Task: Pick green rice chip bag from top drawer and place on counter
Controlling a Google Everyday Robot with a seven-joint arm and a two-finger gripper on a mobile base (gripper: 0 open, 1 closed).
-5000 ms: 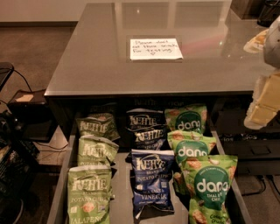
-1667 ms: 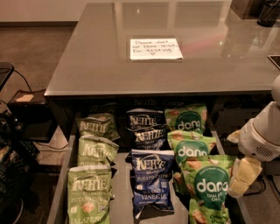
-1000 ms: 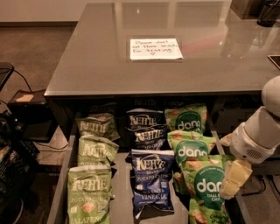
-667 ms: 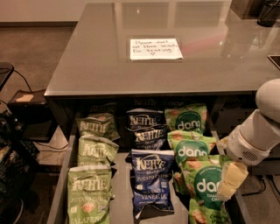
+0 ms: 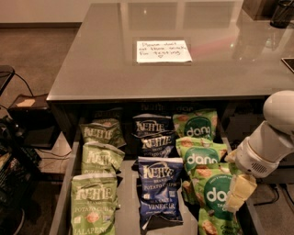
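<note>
The top drawer (image 5: 61, 209) is pulled out under the counter (image 5: 105, 64). Three light green "dang" rice chip bags lie in its right row: back (image 5: 197, 126), middle (image 5: 202, 158) and front (image 5: 215, 197). My gripper (image 5: 235, 195), pale yellow on a white arm, hangs low at the right side of the drawer. It sits over the right edge of the front dang bag and covers part of it. No bag is lifted.
Olive Kettle bags (image 5: 100, 158) fill the left row and dark blue Kettle bags (image 5: 158, 190) the middle row. A white handwritten note (image 5: 163, 50) lies on the counter. Dark objects (image 5: 281, 11) stand at its back right. Cables and equipment (image 5: 14, 137) crowd the floor at left.
The arm has come down from the upper right to the drawer's right row and edged left onto the front dang bag. The bags have not moved.
</note>
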